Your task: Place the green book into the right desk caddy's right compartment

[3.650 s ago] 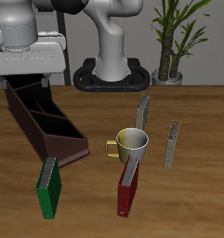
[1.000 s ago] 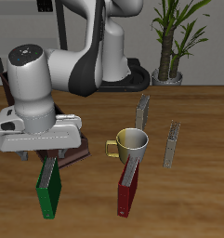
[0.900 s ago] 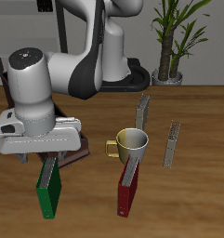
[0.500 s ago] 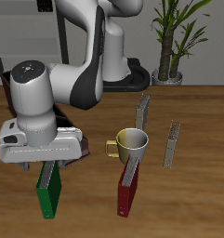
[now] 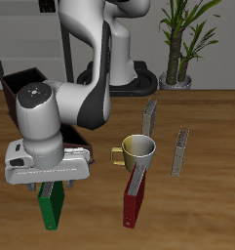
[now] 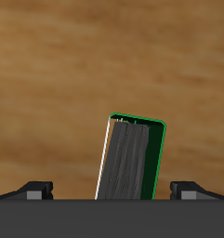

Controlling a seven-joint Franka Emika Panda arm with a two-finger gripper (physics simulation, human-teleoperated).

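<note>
Green book (image 5: 52, 205) stands upright on the wooden table (image 5: 202, 186), near the front edge, with its upper end hidden behind the robot's hand. The gripper (image 5: 53, 183) sits directly over it, low enough that the wide grey hand body covers the book's top in the exterior view. In the wrist view the book (image 6: 132, 160) shows end-on against the wood, its dark grey page block framed by the green cover, lying between the two fingertips (image 6: 36, 189), which stand spread well apart on either side of it and clear of the covers. The jaws are open and grip nothing.

Behind the arm, farther back on the table, the dark-brown caddy (image 5: 21, 84) shows on either side of the arm; the arm hides the middle, so its compartments can be made out only in part. The book is on the table, just in front of the caddy.

Beside the green book, also near the front edge, a dark red book (image 5: 135, 198) stands upright. Just behind it is a mug (image 5: 137, 151) with a yellow inside and a handle turned toward the arm. Farther back stand two slim grey objects, one behind the mug (image 5: 151, 115) and one out to the side (image 5: 181, 151); what they are is not clear. A potted plant (image 5: 179, 44) stands at the table's far side.
</note>
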